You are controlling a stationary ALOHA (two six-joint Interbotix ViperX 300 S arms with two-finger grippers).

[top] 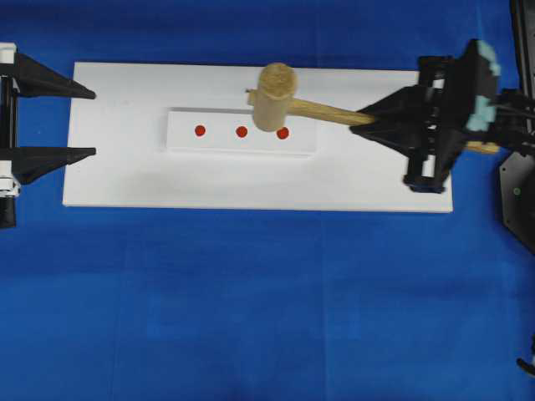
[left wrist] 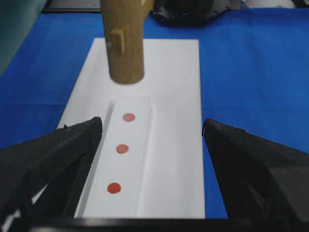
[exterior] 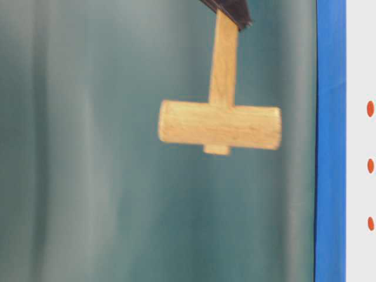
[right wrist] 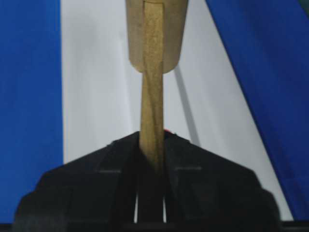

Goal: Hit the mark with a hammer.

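The hammer [top: 275, 96] is a light wooden mallet held in the air above the white board [top: 125, 175]. Its head [left wrist: 125, 43] hangs over the far end of a raised white strip [top: 184, 142]. The strip carries three red marks [top: 200, 130] [top: 242, 131] [top: 282, 133]. The head's edge lies just above the right-hand mark. My right gripper [top: 368, 117] is shut on the slim handle [right wrist: 152, 106]. My left gripper [top: 94, 124] stands open at the board's left edge with nothing between its fingers. It faces down the row of marks [left wrist: 122, 149].
The board lies on a blue cloth [top: 251, 317]. A dark teal curtain [exterior: 88, 176] fills the table-level view behind the hammer [exterior: 218, 125]. Black arm hardware [top: 518, 200] stands at the right edge.
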